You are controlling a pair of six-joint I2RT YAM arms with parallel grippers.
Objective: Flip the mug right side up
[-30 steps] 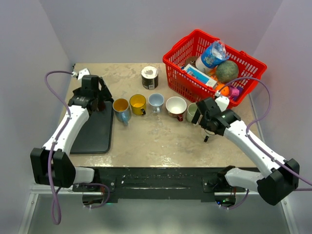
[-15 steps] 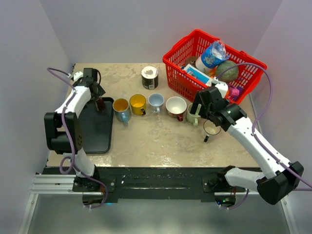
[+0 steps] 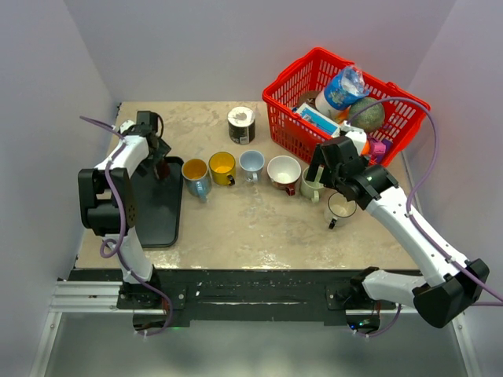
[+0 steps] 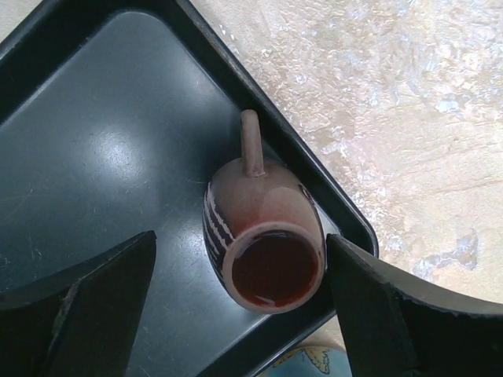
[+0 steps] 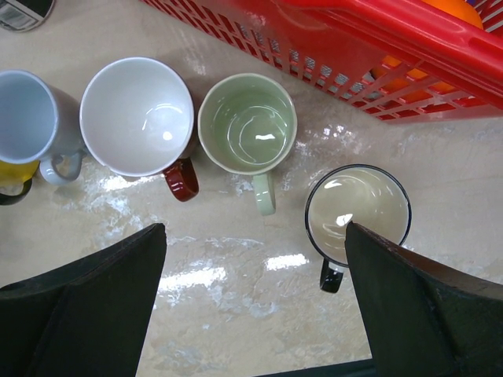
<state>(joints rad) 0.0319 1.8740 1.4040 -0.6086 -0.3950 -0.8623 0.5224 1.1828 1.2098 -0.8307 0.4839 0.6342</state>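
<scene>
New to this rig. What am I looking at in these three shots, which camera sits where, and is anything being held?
These are two white robot arms bolted to the near edge of a table, each ending in a two-finger gripper. The wide picture comes from a fixed camera above and behind the arms. The other two come from a camera on each wrist, looking down past that arm's own dark fingers.

On the beige table are a row of upright mugs, a red plastic basket of groceries and a black tray.

The left gripper hangs open over a brown ceramic mug that appears to lie on its side near the tray's edge. The right gripper hangs open above a pale green mug and a cream mug with a black rim. Neither gripper holds anything.
</scene>
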